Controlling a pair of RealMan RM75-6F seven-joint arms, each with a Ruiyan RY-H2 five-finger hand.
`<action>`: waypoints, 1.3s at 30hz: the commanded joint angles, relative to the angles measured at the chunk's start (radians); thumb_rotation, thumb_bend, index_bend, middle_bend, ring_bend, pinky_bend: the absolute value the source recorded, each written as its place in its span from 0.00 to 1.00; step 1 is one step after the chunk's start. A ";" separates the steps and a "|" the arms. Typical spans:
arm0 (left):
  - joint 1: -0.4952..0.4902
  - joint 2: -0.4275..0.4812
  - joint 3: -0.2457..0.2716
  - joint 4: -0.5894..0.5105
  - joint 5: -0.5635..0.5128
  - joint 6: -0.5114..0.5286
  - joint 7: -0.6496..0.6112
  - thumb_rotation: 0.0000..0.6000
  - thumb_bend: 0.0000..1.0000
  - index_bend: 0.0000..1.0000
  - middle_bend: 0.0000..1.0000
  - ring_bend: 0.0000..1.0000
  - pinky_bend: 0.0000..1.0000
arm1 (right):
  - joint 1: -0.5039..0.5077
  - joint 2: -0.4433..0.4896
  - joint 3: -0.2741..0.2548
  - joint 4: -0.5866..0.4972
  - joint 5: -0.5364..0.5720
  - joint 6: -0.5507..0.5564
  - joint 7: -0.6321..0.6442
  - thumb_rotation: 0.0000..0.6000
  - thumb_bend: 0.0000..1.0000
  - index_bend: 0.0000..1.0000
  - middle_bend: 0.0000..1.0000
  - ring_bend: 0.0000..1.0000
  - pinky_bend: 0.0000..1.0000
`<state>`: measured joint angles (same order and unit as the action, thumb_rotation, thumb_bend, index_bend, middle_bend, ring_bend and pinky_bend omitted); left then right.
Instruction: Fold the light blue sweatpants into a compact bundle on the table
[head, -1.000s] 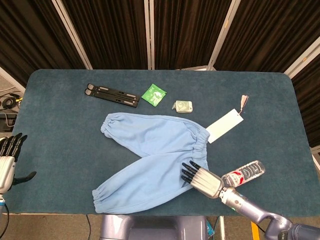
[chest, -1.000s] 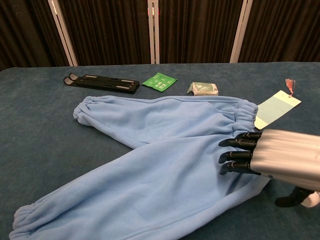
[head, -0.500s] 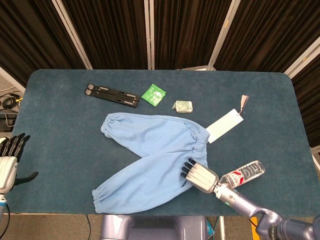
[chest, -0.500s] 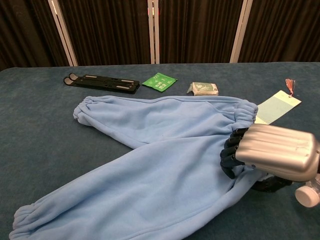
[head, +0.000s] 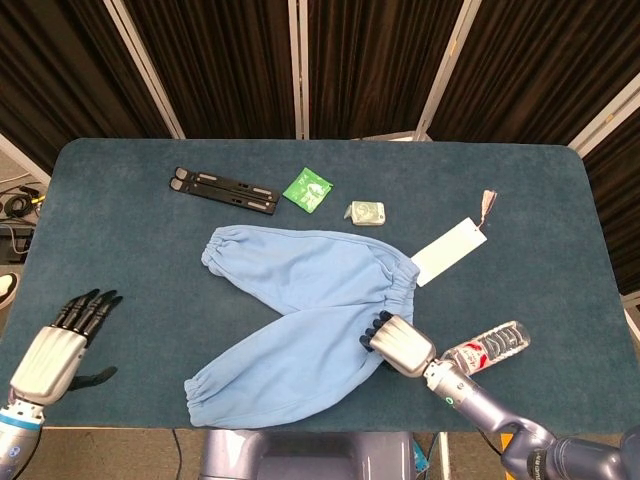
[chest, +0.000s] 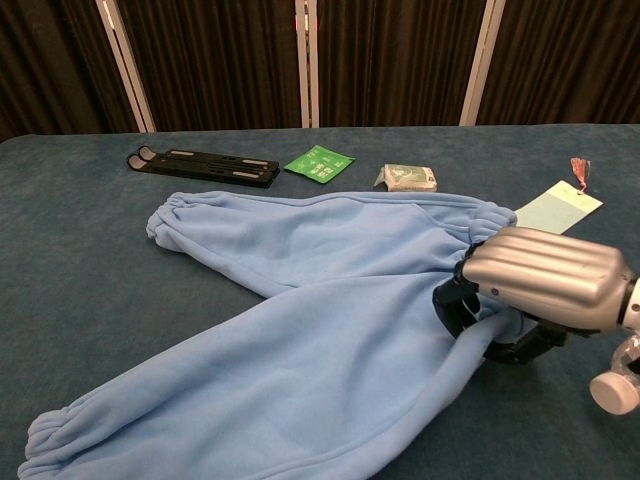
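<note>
One corner of the sweatpants (chest: 330, 300) is gripped by the right hand (chest: 535, 290) at lower right, the left hand (head: 60, 345) is kept spread at lower left, and a lift-and-fold across seems needed next.

Black stand (head: 222, 191), green packet (head: 307, 188), paper tag (head: 449, 251), bottle (head: 487, 348) lie around.
</note>
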<state>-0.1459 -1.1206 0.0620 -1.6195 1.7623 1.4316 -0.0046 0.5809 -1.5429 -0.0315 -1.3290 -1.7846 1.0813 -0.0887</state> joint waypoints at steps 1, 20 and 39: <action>-0.041 -0.054 0.081 0.115 0.167 -0.003 -0.048 1.00 0.02 0.22 0.12 0.10 0.18 | 0.001 -0.005 0.017 -0.026 0.036 -0.013 0.007 1.00 0.42 0.70 0.60 0.51 0.40; -0.142 -0.298 0.164 0.438 0.419 0.020 0.000 1.00 0.29 0.30 0.09 0.13 0.19 | 0.003 0.003 0.040 -0.099 0.142 -0.037 -0.030 1.00 0.47 0.70 0.62 0.52 0.40; -0.174 -0.450 0.249 0.682 0.452 0.101 -0.083 1.00 0.28 0.25 0.08 0.14 0.20 | 0.005 0.012 0.047 -0.109 0.174 -0.019 -0.025 1.00 0.48 0.70 0.62 0.52 0.40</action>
<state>-0.3222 -1.5577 0.3049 -0.9511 2.2169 1.5238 -0.0790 0.5857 -1.5304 0.0148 -1.4365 -1.6117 1.0606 -0.1156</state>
